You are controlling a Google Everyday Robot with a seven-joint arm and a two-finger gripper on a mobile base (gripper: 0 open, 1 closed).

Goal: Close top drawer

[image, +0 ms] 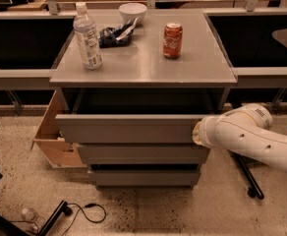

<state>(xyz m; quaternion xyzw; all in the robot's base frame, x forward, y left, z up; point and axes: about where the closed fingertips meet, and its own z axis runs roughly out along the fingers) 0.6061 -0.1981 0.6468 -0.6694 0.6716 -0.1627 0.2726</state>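
The top drawer (126,128) of the grey cabinet stands pulled out, its plain flat front well forward of the cabinet top (143,65), with a dark gap behind it. My white arm comes in from the right, and its gripper (197,133) end meets the right end of the drawer front. The arm's wrist hides the tip. The two lower drawer fronts (143,154) sit below, each set further back.
On the cabinet top stand a water bottle (87,36), a red soda can (172,41), a white bowl (132,13) and a dark snack bag (114,35). A cardboard box (52,139) sits at the cabinet's left. A cable (87,210) lies on the floor.
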